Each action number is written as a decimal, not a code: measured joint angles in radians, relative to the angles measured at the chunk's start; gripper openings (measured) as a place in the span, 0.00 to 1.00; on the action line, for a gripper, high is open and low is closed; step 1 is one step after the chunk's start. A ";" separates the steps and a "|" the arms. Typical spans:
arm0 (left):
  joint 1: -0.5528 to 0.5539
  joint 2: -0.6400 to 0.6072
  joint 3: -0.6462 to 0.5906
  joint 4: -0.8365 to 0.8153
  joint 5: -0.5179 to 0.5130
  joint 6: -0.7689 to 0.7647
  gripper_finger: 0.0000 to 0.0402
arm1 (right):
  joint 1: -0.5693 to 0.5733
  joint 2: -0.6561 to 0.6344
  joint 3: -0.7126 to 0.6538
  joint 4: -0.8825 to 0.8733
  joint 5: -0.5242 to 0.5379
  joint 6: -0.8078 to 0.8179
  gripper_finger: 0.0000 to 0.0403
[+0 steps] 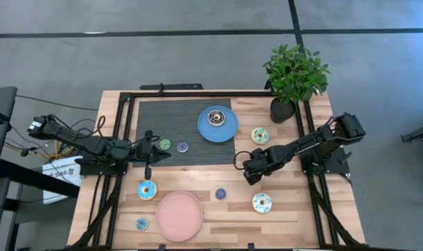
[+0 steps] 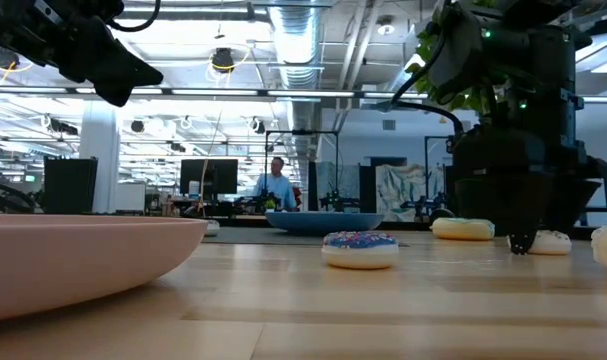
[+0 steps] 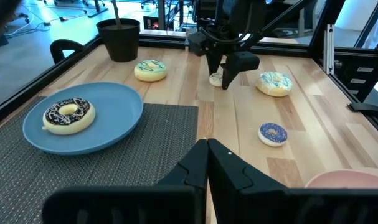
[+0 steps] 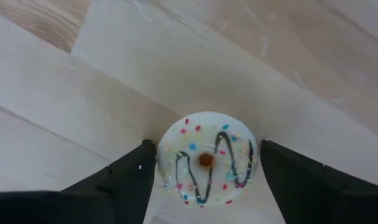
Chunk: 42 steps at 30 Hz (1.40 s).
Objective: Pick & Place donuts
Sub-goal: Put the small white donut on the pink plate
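A small white donut (image 4: 206, 165) with a dark zigzag and sprinkles lies flat on the wooden table. My right gripper (image 4: 207, 149) points down over it, open, one finger on each side of it. My left gripper (image 3: 207, 148) is shut and hovers over the left part of the dark mat (image 1: 176, 118), holding nothing. A dark brown donut (image 1: 215, 118) lies on the blue plate (image 1: 228, 132). Two cream donuts (image 1: 260, 135) (image 1: 262, 203), a small blue one (image 1: 220, 194), green (image 1: 165, 144) and purple (image 1: 182, 146) ones, and two cyan ones (image 1: 146, 189) (image 1: 141, 224) lie scattered about. My right gripper's fingers (image 4: 136, 174) stand close against the small white donut's two opposite edges (image 4: 164, 162), coming from above. I cannot tell whether they touch it. The donut rests flat on the table.
A pink plate (image 1: 179, 215) sits near the table's front edge with nothing on it. A potted plant (image 1: 293, 77) stands at the far right corner. Black frame rails run along the table's left, right and far sides.
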 joint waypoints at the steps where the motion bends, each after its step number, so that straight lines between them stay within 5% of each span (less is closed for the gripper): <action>1: 0.000 0.000 0.000 0.000 0.000 0.000 0.00 | 0.000 0.000 0.000 0.000 -0.001 -0.004 0.67; 17: 0.000 0.000 0.000 0.000 -0.001 -0.001 0.00 | 0.000 0.002 0.017 -0.028 -0.040 -0.105 0.52; 24: 0.000 0.000 0.000 0.000 -0.001 0.000 0.00 | -0.005 0.002 0.167 -0.017 0.007 -0.061 0.51; 28: 0.000 0.000 0.000 0.000 -0.001 0.013 0.00 | 0.004 0.002 0.275 0.156 0.094 -0.040 0.51; 34: 0.000 0.000 0.000 -0.033 -0.001 0.017 0.00 | 0.019 0.154 0.567 0.313 0.151 -0.148 0.50; 42: 0.000 0.000 0.001 -0.052 -0.006 0.043 0.00 | 0.042 0.592 1.256 -0.077 0.123 -0.273 0.49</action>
